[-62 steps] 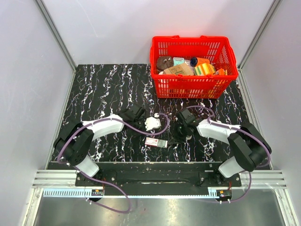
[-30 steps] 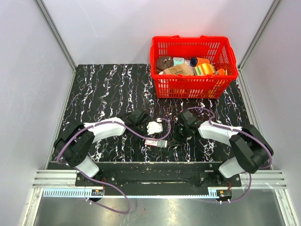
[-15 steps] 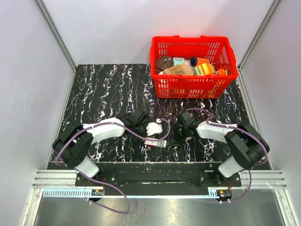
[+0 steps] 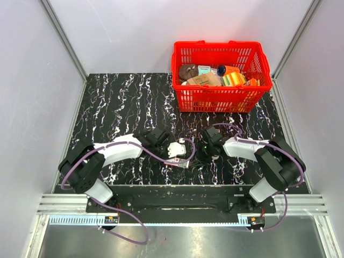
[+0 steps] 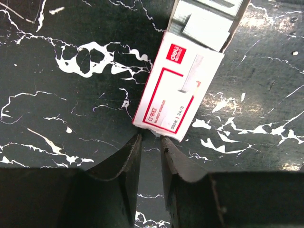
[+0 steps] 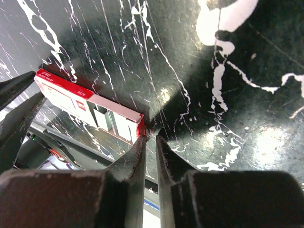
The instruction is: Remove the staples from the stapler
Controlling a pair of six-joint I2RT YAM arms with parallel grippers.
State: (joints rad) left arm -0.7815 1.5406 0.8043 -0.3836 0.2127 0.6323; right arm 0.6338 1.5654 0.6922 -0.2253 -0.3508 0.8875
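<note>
A red and white staple box (image 4: 178,162) lies flat on the black marble table, between my two grippers. In the left wrist view the box (image 5: 178,90) has silver staple strips (image 5: 209,21) showing at its far open end. My left gripper (image 5: 151,138) is nearly shut and empty, its tips at the box's near edge. In the right wrist view the box (image 6: 85,108) lies left of my right gripper (image 6: 150,137), which is shut and empty with its tips at the box's open end corner. No stapler shows in any view.
A red plastic basket (image 4: 215,99) full of mixed items stands at the back right. Purple cables loop from both arms over the table near the box. The table's front edge (image 4: 172,186) is close behind the grippers.
My left gripper has moved right and nearer, down to the staple box's edge. My right gripper has shifted slightly left toward the box. The box has stayed about where it was.
</note>
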